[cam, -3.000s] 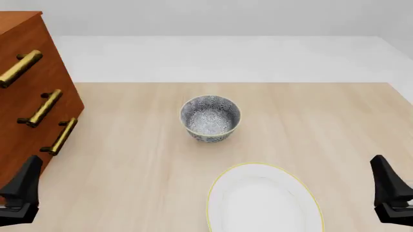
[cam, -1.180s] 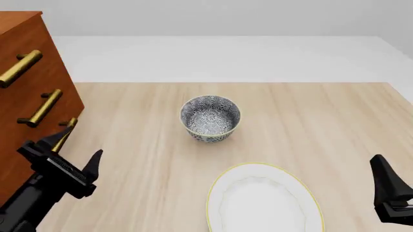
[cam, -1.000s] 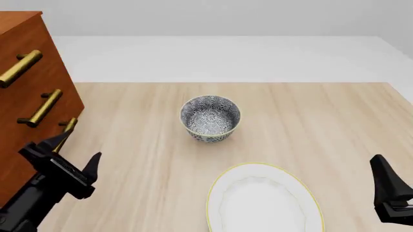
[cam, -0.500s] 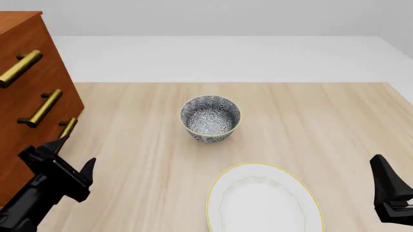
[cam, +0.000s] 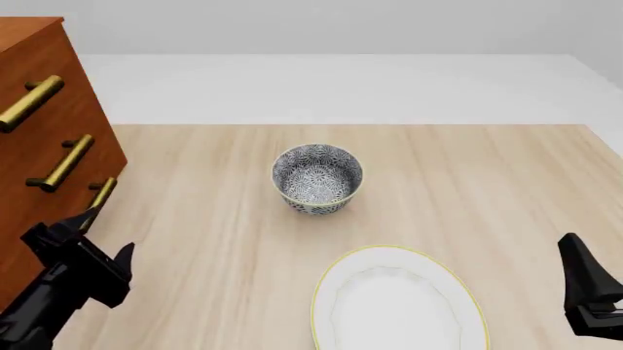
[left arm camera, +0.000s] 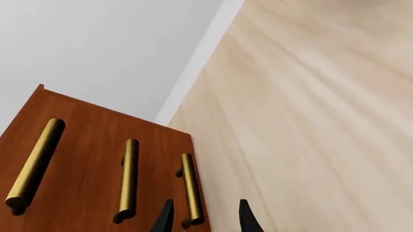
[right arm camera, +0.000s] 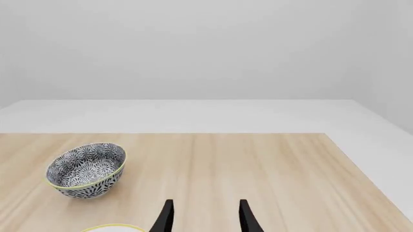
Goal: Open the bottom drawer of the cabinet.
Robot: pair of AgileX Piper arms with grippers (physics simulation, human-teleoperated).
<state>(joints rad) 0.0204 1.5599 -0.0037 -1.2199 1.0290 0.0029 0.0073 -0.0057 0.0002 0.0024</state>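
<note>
Cabinet point(cam: 44, 138) stands at our counter's point(cam: 467, 189) far left, its bottom drawer point(left arm camera: 164, 193) shut, lowest of three brass handles. Our left hand point(cam: 83, 244) hovers spread apart just before that handle point(left arm camera: 190, 188), not clamped on it. Our right hand point(right arm camera: 203, 217) waits apart, near the plate point(cam: 395, 302) and bowl point(cam: 317, 179).

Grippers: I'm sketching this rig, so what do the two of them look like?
Both are matte black. The left gripper has two slim fingers tapering to points on a blocky black body. The right gripper shows one similar pointed black finger at the picture's edge. No cables or markings show.
</note>
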